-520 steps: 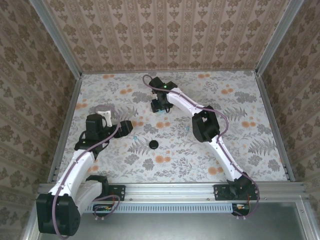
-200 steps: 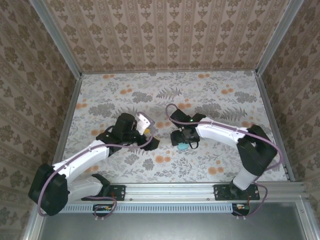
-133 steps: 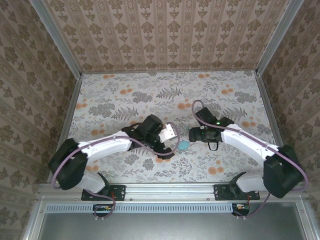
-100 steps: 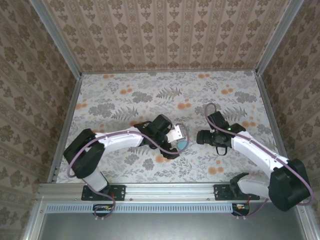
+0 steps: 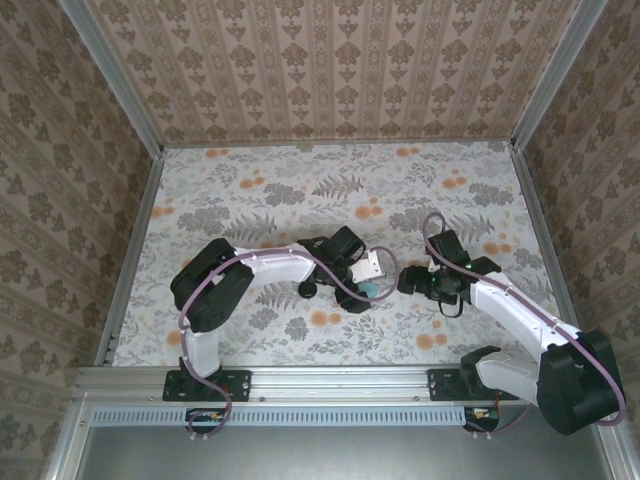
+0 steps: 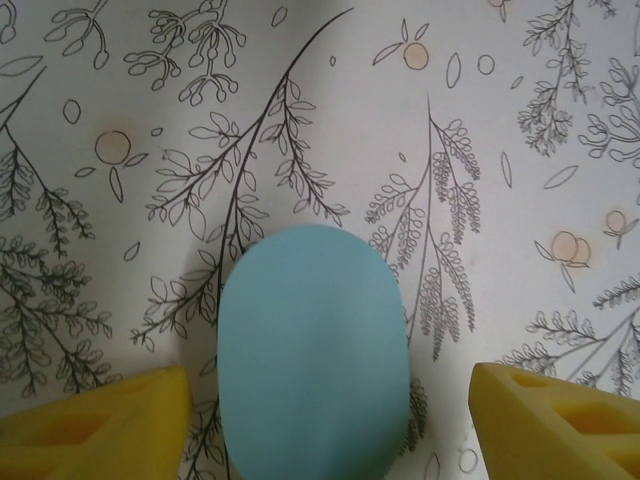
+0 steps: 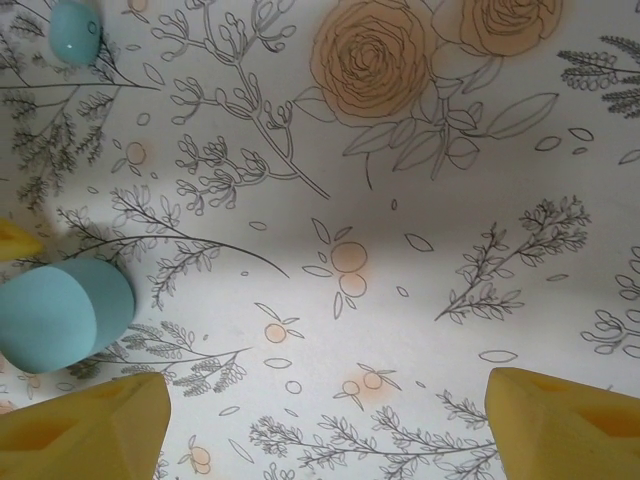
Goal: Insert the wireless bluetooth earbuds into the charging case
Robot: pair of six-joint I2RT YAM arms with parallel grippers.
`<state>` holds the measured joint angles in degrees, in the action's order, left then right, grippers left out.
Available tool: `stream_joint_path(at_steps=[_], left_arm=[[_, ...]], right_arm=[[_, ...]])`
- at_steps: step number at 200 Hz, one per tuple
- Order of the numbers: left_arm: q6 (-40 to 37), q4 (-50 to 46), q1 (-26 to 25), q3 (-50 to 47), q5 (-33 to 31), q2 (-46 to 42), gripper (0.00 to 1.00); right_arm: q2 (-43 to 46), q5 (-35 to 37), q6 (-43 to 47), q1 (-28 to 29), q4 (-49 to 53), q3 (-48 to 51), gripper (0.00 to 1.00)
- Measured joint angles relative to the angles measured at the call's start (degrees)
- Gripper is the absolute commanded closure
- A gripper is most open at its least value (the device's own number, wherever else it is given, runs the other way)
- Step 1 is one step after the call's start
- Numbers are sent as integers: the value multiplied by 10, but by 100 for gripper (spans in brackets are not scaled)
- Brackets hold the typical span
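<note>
- The left gripper is spread wide and nothing is gripped. Its yellow fingertips look like matte plastic wedges with hollow moulded pockets.
- The charging case is parked right between those tips on the table. It's a smooth turquoise oval, pebble-like, lid shut. It sits closer to one tip than the other, and a sliver of cloth can be seen on both sides, so it isn't touched.
- The right gripper is opened wide too, same yellow wedges, with only bare cloth framed between them.
- From the right wrist, the case is seen off to one side of that gripper, with a curved seam across it.
- One turquoise earbud, tiny, glossy and rounded, is spotted farther out, well apart from the case and both sets of jaws.
- The tablecloth is flat and pale, printed with line-drawn leaves and orange flowers.
</note>
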<state>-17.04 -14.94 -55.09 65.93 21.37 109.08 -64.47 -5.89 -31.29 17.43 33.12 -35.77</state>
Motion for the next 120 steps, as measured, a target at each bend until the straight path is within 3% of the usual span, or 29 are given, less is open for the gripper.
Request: stream_joint_path(at_steps=[120], left_arm=[[-23, 9, 0, 4, -13, 11, 59]], right_arm=[[0, -95, -49, -31, -67, 19, 17]])
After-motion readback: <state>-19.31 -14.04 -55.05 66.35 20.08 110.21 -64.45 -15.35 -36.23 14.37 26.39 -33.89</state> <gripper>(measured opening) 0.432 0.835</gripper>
